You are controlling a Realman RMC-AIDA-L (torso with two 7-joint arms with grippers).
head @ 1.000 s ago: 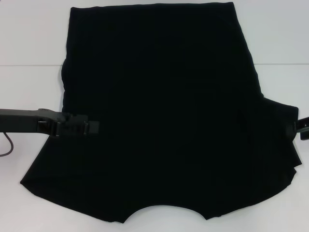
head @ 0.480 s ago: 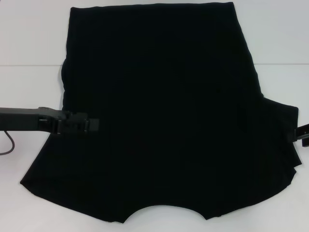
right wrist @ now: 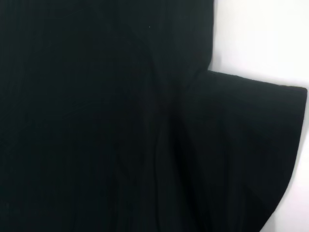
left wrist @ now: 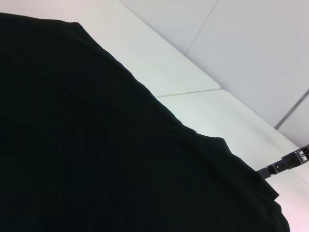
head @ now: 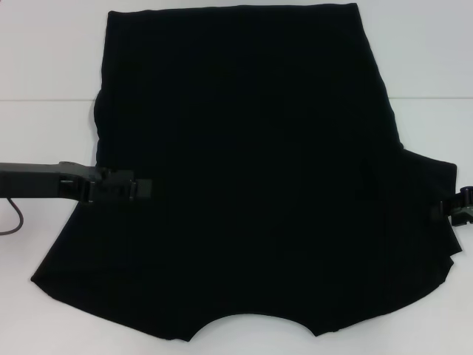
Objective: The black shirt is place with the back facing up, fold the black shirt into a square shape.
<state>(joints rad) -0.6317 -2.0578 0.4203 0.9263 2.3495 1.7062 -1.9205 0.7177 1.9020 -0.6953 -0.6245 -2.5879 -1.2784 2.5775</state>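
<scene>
The black shirt (head: 251,170) lies spread flat on the white table (head: 44,66), its curved neckline nearest me and its hem at the far side. No lettering shows. My left gripper (head: 140,190) reaches in from the left and sits over the shirt's left edge, just above the left sleeve. At the picture's right edge, my right gripper (head: 460,208) is beside the right sleeve (head: 432,222). The left wrist view is filled by the shirt (left wrist: 96,154), with the right gripper (left wrist: 285,165) small beyond it. The right wrist view shows the right sleeve (right wrist: 241,154) fanned out.
White table surface surrounds the shirt on the left, right and far sides, with a seam line (head: 44,100) across it. A thin dark cable (head: 13,218) hangs below the left arm at the left edge.
My right gripper has lowered a little at the right sleeve's edge. The left gripper has shifted slightly away from me. The shirt lies as before.
</scene>
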